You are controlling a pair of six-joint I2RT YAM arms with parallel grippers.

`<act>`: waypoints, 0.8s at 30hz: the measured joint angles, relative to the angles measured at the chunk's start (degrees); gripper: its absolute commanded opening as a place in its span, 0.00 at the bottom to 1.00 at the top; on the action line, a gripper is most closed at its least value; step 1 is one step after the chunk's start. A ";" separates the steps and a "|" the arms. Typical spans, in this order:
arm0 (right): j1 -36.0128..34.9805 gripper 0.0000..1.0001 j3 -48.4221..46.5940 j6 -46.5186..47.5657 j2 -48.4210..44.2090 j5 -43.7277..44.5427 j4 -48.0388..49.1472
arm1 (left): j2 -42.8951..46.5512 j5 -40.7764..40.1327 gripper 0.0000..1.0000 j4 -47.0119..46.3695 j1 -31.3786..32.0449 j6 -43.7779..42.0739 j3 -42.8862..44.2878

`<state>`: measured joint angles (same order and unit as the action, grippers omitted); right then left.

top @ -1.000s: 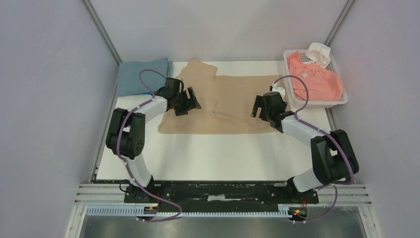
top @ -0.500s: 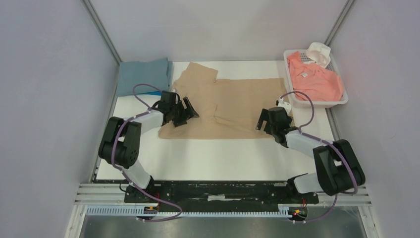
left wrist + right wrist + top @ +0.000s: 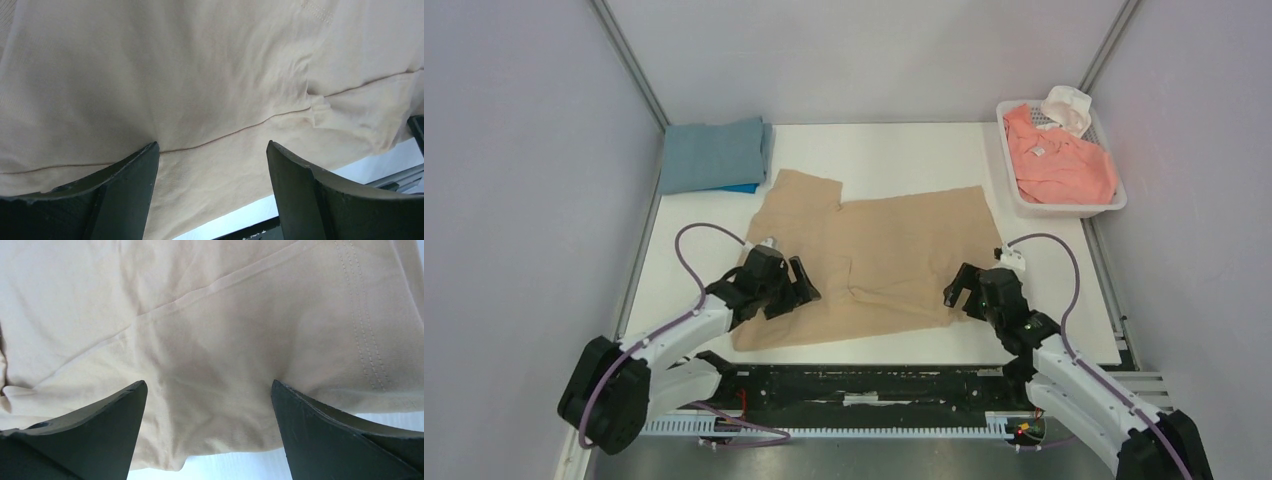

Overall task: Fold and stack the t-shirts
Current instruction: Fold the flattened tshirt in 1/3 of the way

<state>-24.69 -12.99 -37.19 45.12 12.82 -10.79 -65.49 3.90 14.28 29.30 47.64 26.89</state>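
The left pincer (image 3: 211,146) and the right pincer (image 3: 208,384) both gape, tips at the near edge of the tan t-shirt (image 3: 879,250) spread across the bench (image 3: 894,150). A shallow close may pinch one layer only, and uneven lifting would skew the fold

White arms (image 3: 679,335), purple cables (image 3: 694,226), black left tool (image 3: 212,147)
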 measured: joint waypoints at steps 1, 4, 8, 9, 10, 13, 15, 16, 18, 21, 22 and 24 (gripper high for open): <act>-0.59 0.98 0.35 -1.07 -2.23 -0.04 -2.03 | 2.32 -0.48 0.86 1.05 0.33 0.81 -1.20; -2.21 0.98 1.07 -4.02 -8.26 -0.46 -7.80 | 7.37 -2.19 0.86 4.04 0.68 2.54 -3.30; -4.00 0.98 0.96 -6.10 -11.06 -0.76 -11.72 | 10.05 -4.59 0.86 8.04 0.81 2.97 -3.63; -4.50 0.98 0.61 -6.32 -11.08 -0.83 -12.57 | 10.14 -4.98 0.86 8.28 0.85 2.99 -3.63; -5.01 0.98 0.13 -6.36 -10.91 -1.05 -13.70 | 10.12 -5.40 0.86 8.37 0.85 3.02 -3.61; -6.32 0.98 -1.55 -6.14 -9.25 -2.05 -16.57 | 9.03 -6.45 0.86 9.03 0.87 2.99 -2.75; -7.15 0.98 -2.73 -5.81 -7.52 -2.89 -18.03 | 7.58 -7.63 0.87 10.14 0.96 2.99 -1.51; -7.56 0.98 -3.30 -5.66 -6.67 -3.30 -18.67 | 6.95 -8.44 0.86 10.86 1.03 2.99 -0.90; -8.55 0.98 -4.37 -5.40 -5.14 -3.78 -20.00 | 6.49 -9.90 0.87 12.24 1.01 2.97 -0.04; -9.99 0.98 -6.14 -5.27 -3.93 -4.00 -23.65 | 6.80 -11.06 0.87 14.29 1.01 2.89 0.87; -10.36 0.98 -6.84 -5.22 -3.80 -3.87 -25.64 | 7.17 -11.10 0.87 14.78 1.01 2.86 1.16; -10.62 0.98 -8.72 -4.72 -3.63 -3.10 -29.29 | 8.22 -11.13 0.87 16.11 1.01 2.60 2.32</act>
<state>-35.31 -21.71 -41.91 41.50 9.72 -40.07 -57.28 -7.22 30.39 30.30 50.24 29.21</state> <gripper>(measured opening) 0.979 0.863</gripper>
